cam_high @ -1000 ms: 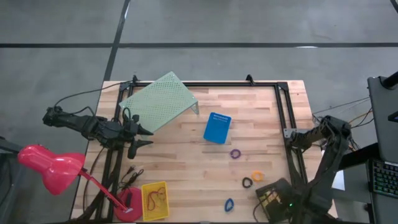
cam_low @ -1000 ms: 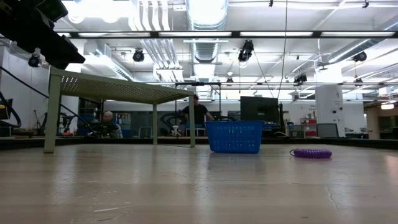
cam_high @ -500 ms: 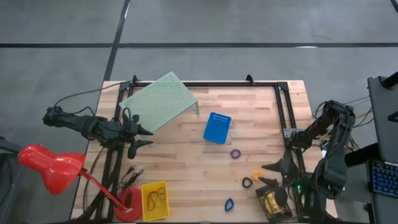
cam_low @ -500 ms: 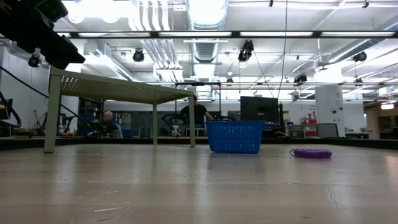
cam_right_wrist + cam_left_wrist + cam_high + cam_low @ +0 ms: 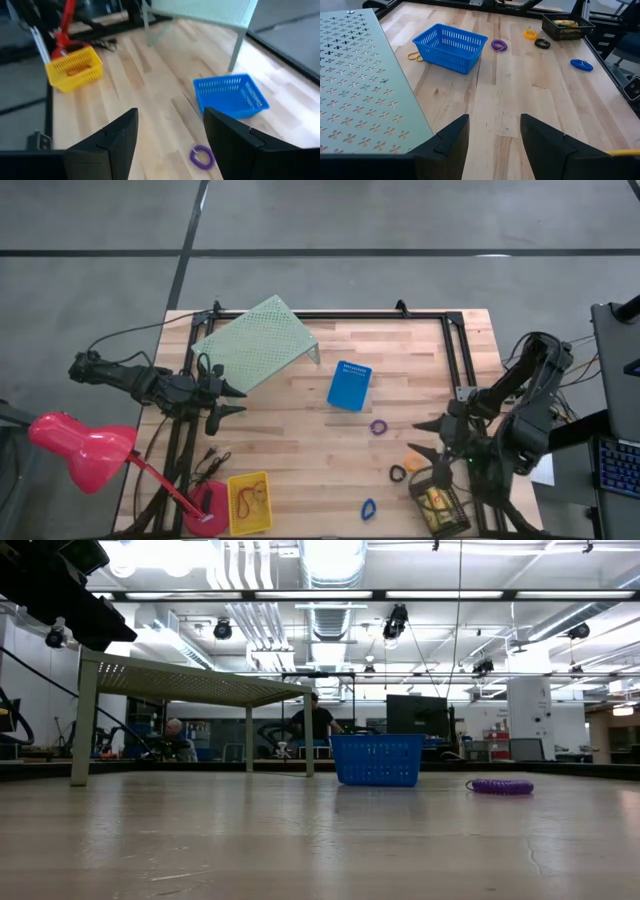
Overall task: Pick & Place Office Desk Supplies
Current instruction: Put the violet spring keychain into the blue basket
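My right gripper (image 5: 418, 438) hangs open above the near right of the table, over the orange ring (image 5: 413, 462) and black ring (image 5: 398, 473), pointing left toward the purple ring (image 5: 201, 156). Nothing is between its fingers. A blue ring (image 5: 368, 508) lies flat nearer the front edge. Yellow-gold pieces (image 5: 565, 22) lie in the black bin (image 5: 440, 505). Rubber bands lie in the yellow bin (image 5: 249, 502), and one rubber band (image 5: 414, 56) lies beside the blue bin (image 5: 349, 385). My left gripper (image 5: 235, 398) waits open at the table's left edge.
The pale green perforated riser (image 5: 258, 343) stands on its legs at the far left. A red desk lamp (image 5: 80, 445) leans over the near left corner. A black frame (image 5: 455, 360) runs along the table's edges. Bare wood lies between the blue bin and the yellow bin.
My right gripper has risen from over the black bin at the near right corner and gone toward the table's far and left sides. It has rolled and tipped up from pointing down to pointing left. The black bin with its yellow pieces now shows uncovered.
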Robot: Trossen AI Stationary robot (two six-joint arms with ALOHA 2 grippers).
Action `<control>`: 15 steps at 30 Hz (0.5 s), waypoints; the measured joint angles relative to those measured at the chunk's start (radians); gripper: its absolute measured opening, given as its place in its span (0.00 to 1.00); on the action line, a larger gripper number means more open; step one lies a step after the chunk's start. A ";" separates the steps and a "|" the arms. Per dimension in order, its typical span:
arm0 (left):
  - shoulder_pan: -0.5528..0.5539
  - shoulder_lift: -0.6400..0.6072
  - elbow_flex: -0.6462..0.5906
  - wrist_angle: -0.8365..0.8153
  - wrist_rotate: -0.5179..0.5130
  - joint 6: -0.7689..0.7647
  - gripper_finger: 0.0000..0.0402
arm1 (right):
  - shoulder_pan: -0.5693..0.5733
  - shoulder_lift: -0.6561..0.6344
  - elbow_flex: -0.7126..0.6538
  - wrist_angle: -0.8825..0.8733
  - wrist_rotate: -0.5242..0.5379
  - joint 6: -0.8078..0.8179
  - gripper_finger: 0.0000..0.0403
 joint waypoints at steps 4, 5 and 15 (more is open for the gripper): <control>0.000 0.000 0.000 0.000 0.000 0.000 0.46 | -0.101 -0.006 -0.001 0.020 -0.130 -0.110 0.54; 0.000 0.000 0.000 0.000 0.000 0.000 0.46 | -0.125 -0.004 -0.002 0.031 -0.157 -0.158 0.54; 0.000 0.000 0.000 0.000 0.000 0.000 0.46 | -0.392 0.001 -0.041 0.125 -0.522 -0.462 0.54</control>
